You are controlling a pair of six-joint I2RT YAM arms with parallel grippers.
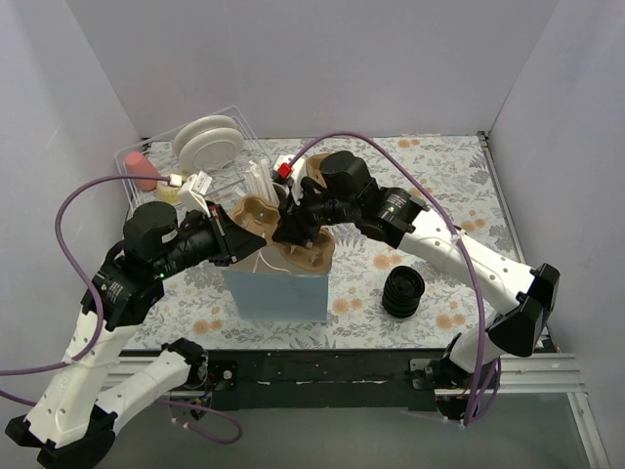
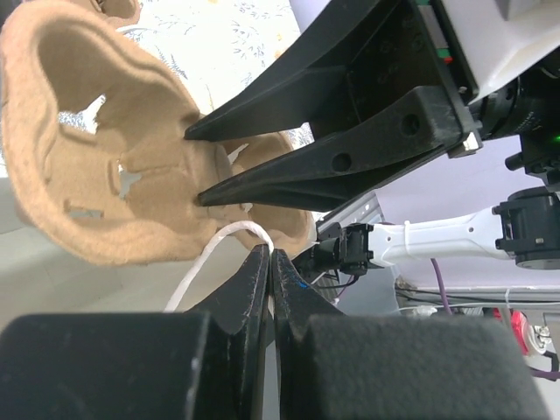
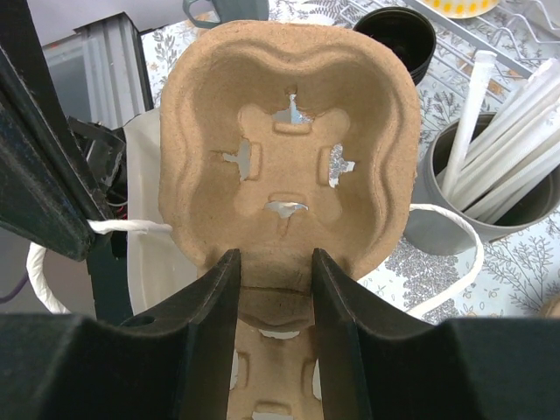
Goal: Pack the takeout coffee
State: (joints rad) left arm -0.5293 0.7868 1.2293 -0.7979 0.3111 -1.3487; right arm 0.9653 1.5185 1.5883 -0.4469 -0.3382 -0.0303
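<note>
The lidded takeout coffee is not in view. A brown pulp cup carrier hangs over the open pale blue paper bag. My right gripper is shut on the carrier at the bridge between two wells, and holds it tilted above the bag mouth. My left gripper is shut on the bag's white cord handle and holds it up beside the carrier. The bag's other cord handle hangs loose on the far side.
A ribbed stack of black lids stands to the right of the bag. A lidless black cup and a grey holder of white straws stand behind it. A wire rack with white plates is at the back left.
</note>
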